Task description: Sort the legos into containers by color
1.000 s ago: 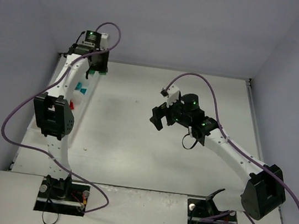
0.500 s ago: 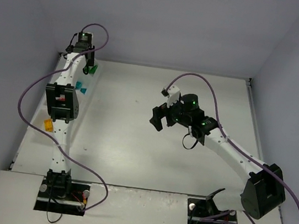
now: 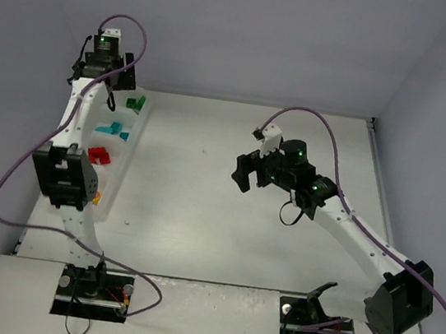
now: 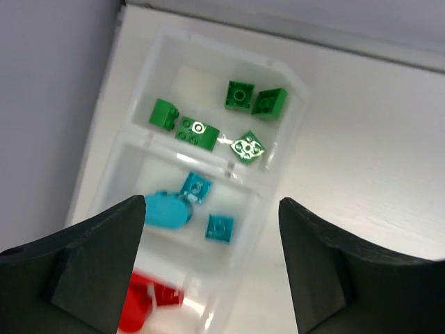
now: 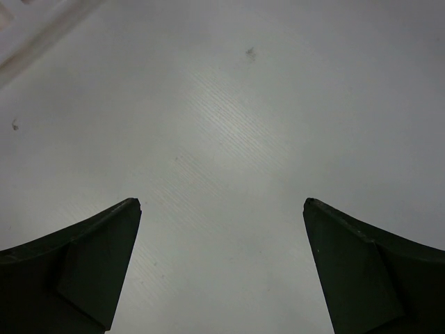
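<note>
Where the translucent white tray [image 4: 277, 163] runs along the counter's [image 4: 375, 174] left edge, close to the grey wall [image 4: 49, 104], the legos [image 4: 247, 147] lie sorted. Five glossy green bricks [image 4: 197, 129] sit in the far compartment, studded teal bricks [image 4: 219, 228] in the next, and red bricks [image 4: 142, 309], blurred, in the third. Broad matte white counter lies to the right. Left claw [image 4: 212, 207] hangs above the tray, jaws wide, holding nothing. Right claw [image 5: 221, 203] likewise gapes unladen over plain counter, well apart from the tray.
</note>
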You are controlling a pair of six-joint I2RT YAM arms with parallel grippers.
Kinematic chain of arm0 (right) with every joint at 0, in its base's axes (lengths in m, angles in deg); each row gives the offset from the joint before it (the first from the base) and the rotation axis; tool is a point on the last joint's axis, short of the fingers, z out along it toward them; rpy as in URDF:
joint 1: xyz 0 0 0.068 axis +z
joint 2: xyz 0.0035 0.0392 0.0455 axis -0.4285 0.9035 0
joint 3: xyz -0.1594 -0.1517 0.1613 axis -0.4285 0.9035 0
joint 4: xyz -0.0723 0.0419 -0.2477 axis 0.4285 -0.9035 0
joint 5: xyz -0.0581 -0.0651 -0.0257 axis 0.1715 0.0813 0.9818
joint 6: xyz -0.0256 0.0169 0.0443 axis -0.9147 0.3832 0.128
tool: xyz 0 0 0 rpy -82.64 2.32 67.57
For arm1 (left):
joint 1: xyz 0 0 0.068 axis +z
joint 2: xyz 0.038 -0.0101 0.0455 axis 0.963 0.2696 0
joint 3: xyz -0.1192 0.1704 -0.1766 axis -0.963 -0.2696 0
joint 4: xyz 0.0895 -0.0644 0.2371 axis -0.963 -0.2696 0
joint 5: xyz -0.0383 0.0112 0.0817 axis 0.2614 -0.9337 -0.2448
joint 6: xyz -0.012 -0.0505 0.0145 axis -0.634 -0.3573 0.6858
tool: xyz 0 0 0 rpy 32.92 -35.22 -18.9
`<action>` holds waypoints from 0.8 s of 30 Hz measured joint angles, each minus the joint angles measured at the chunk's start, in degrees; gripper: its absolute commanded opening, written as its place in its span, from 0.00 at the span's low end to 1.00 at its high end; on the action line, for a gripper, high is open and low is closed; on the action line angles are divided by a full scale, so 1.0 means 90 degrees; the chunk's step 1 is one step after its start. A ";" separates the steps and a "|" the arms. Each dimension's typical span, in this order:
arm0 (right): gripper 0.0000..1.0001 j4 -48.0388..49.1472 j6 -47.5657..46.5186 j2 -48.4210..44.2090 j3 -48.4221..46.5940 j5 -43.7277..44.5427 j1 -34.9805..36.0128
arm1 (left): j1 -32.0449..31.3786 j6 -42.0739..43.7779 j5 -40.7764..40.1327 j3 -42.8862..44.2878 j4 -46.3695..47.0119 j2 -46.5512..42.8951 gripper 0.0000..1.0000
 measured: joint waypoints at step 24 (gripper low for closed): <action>1.00 -0.1515 0.0962 -0.2475 -0.0466 0.2601 -0.0282 | -0.1234 -0.1120 0.0605 -0.4794 -0.2040 -0.8167 0.82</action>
